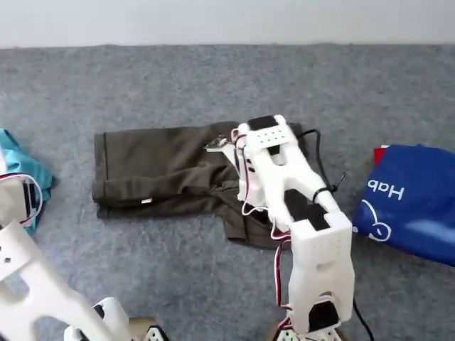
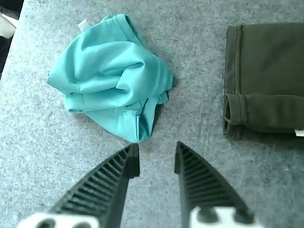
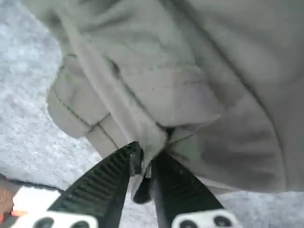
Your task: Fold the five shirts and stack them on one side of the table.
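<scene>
The right pincer (image 3: 145,159) clamps a fold of the dark olive cloth shirt (image 3: 190,85), probably to turn it over; the left pincer (image 2: 156,159) hangs open, with the crumpled teal shirt (image 2: 111,71) just ahead.

You have bare counter (image 1: 213,78) along the far edge and between the teal shirt (image 1: 21,160) and olive shirt (image 1: 156,174); the blue shirt (image 1: 416,202) blocks the right edge.

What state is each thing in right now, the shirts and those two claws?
olive shirt, partly folded, one edge pinched
teal shirt, crumpled in a heap
blue shirt, lying smooth, folded or not unclear
left gripper, open, holding nothing
right gripper, shut on the olive shirt
</scene>
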`<action>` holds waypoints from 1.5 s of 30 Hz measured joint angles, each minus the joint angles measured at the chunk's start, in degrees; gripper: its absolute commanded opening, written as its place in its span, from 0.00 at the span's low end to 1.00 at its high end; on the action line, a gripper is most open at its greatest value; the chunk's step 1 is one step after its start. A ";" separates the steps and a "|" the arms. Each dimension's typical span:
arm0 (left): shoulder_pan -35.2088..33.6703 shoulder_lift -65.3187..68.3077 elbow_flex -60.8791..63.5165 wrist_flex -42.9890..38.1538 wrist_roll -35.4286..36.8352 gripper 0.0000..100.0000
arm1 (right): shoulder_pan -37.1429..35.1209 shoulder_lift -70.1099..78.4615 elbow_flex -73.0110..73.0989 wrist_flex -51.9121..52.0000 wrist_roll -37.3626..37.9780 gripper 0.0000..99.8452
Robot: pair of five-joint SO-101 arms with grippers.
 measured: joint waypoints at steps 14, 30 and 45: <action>0.00 0.00 0.00 0.00 0.00 0.13 | 9.05 -8.00 0.00 4.66 18.11 0.01; 0.62 0.00 0.00 0.00 -0.44 0.21 | 5.19 -21.54 5.89 4.66 8.00 0.28; 2.90 0.00 0.00 0.00 -0.53 0.21 | 1.05 -8.18 2.81 -10.99 -3.08 0.03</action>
